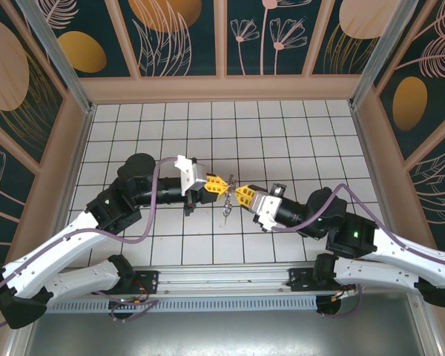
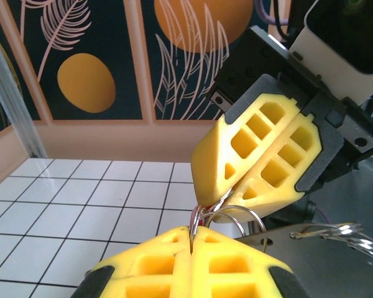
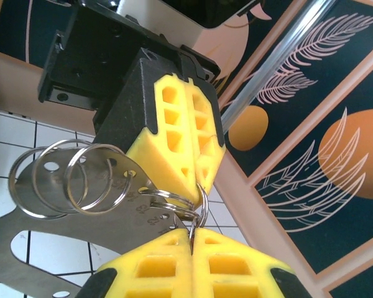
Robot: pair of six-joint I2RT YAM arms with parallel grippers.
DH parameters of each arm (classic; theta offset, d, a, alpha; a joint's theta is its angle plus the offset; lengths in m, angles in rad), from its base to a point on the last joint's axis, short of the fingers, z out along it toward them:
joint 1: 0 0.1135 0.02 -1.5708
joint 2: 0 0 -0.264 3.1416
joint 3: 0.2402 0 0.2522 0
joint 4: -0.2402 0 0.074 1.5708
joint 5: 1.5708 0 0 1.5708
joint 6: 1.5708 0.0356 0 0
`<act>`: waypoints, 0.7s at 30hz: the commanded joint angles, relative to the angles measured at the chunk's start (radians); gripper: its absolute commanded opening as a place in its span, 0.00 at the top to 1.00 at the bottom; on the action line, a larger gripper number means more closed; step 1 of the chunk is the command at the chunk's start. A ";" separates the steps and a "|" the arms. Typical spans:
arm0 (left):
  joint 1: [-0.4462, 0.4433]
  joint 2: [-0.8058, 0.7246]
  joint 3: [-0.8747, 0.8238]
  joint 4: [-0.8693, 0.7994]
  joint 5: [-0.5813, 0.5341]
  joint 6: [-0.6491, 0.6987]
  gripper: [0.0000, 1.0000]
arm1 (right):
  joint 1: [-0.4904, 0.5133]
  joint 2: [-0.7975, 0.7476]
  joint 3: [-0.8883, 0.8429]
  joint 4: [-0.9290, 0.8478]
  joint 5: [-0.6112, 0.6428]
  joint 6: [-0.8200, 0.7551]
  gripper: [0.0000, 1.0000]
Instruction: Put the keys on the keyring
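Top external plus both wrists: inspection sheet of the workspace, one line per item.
Surface: white tiled floor, bare where visible.
Job's things: small split rings are pinched between both grippers. Larger split rings and a flat metal piece hang off them. Silvery keys are blurred. Red-headed key: cannot tell.
Clutter: nothing seen.
Grippers: left gripper and right gripper are tip to tip, both shut on the small split rings, up off the floor.
Cables: purple cables loop along both arms, clear of the rings.
Surroundings: floral wall panels, metal frame post.
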 commanded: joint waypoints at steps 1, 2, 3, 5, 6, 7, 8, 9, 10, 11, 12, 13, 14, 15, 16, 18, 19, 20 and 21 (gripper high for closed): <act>0.027 -0.016 -0.005 0.043 0.024 -0.057 1.00 | 0.030 -0.040 0.023 0.097 0.006 -0.026 1.00; 0.029 -0.017 0.000 0.054 0.039 -0.068 1.00 | 0.039 -0.039 0.024 0.096 0.006 -0.033 1.00; 0.030 -0.018 0.003 0.064 0.050 -0.078 1.00 | 0.049 -0.038 0.027 0.095 0.009 -0.038 1.00; 0.033 -0.021 0.017 0.075 0.073 -0.098 1.00 | 0.078 -0.029 0.038 0.091 0.030 -0.052 1.00; 0.033 -0.024 0.023 0.083 0.084 -0.108 1.00 | 0.094 -0.025 0.042 0.090 0.044 -0.061 1.00; 0.033 -0.027 0.027 0.095 0.097 -0.118 1.00 | 0.116 -0.019 0.046 0.089 0.062 -0.076 1.00; 0.036 -0.030 0.030 0.105 0.108 -0.129 1.00 | 0.139 -0.012 0.051 0.090 0.081 -0.092 1.00; 0.035 -0.031 0.034 0.109 0.116 -0.138 1.00 | 0.158 -0.004 0.057 0.089 0.099 -0.106 1.00; 0.037 -0.032 0.038 0.115 0.122 -0.146 1.00 | 0.180 0.006 0.064 0.090 0.115 -0.123 1.00; 0.038 -0.033 0.040 0.121 0.130 -0.152 1.00 | 0.204 0.016 0.072 0.091 0.137 -0.138 1.00; 0.037 -0.033 0.042 0.128 0.136 -0.159 1.00 | 0.223 0.026 0.079 0.091 0.154 -0.152 1.00; 0.038 -0.032 0.043 0.135 0.144 -0.165 1.00 | 0.244 0.036 0.085 0.091 0.175 -0.169 1.00; 0.038 -0.031 0.046 0.143 0.150 -0.172 1.00 | 0.264 0.045 0.089 0.091 0.195 -0.183 1.00; 0.038 -0.031 0.047 0.150 0.156 -0.177 1.00 | 0.278 0.052 0.093 0.089 0.208 -0.192 1.00; 0.041 -0.031 0.049 0.159 0.163 -0.182 1.00 | 0.292 0.060 0.097 0.087 0.223 -0.202 1.00; 0.039 -0.030 0.054 0.176 0.179 -0.194 1.00 | 0.318 0.067 0.103 0.082 0.244 -0.215 1.00; 0.042 -0.029 0.055 0.186 0.191 -0.202 1.00 | 0.327 0.068 0.104 0.084 0.254 -0.222 1.00; 0.042 -0.028 0.058 0.194 0.199 -0.207 1.00 | 0.336 0.065 0.106 0.085 0.260 -0.227 1.00; 0.043 -0.026 0.061 0.198 0.206 -0.212 1.00 | 0.343 0.060 0.105 0.089 0.264 -0.232 1.00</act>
